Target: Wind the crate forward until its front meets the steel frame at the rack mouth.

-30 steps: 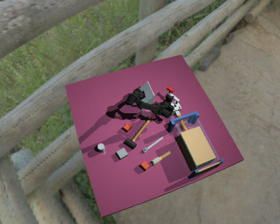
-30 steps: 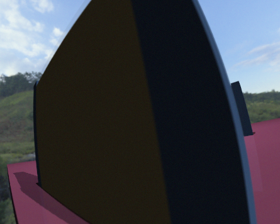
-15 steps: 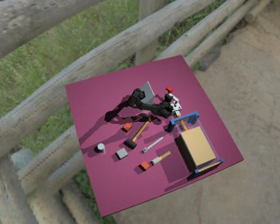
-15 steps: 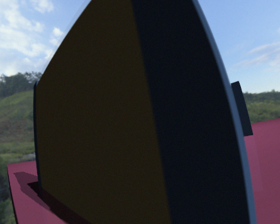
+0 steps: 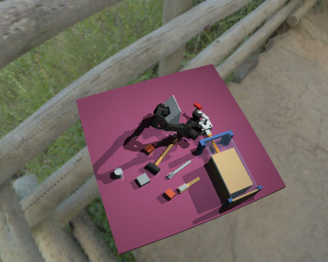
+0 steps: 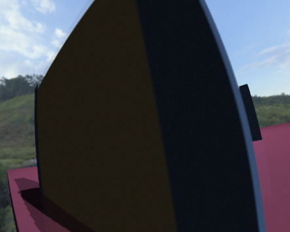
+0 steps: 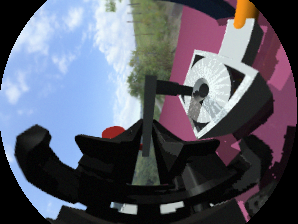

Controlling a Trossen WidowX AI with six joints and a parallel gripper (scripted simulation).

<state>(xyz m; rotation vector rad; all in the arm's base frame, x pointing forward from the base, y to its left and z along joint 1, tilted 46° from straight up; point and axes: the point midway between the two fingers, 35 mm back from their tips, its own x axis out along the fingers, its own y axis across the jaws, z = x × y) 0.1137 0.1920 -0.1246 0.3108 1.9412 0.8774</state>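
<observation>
My gripper [image 5: 197, 113] [image 7: 148, 126] is shut on the dark winch handle [image 7: 149, 107], whose red knob [image 5: 197, 106] [image 7: 113, 132] sticks out past the fingers. In the wrist view the handle's shank points at the round hole in the white winch [image 7: 219, 82] [image 5: 206, 126]; its tip overlaps the hub, and I cannot tell whether it is in the hole. The orange strap [image 5: 214, 143] [image 7: 246, 12] runs from the winch to the tan crate [image 5: 233, 171]. The crate looks flat inside the clear-panelled cubby, with a gap between its front and the blue frame [image 5: 222, 135].
A grey upright panel [image 5: 175, 108] stands beside the arm. A hammer [image 5: 166, 152], a wrench [image 5: 180, 168], a brush [image 5: 189, 184], a grey block [image 5: 143, 179], an orange block [image 5: 169, 193], a brick-red block [image 5: 149, 149] and a pale cylinder [image 5: 118, 173] lie around the bench.
</observation>
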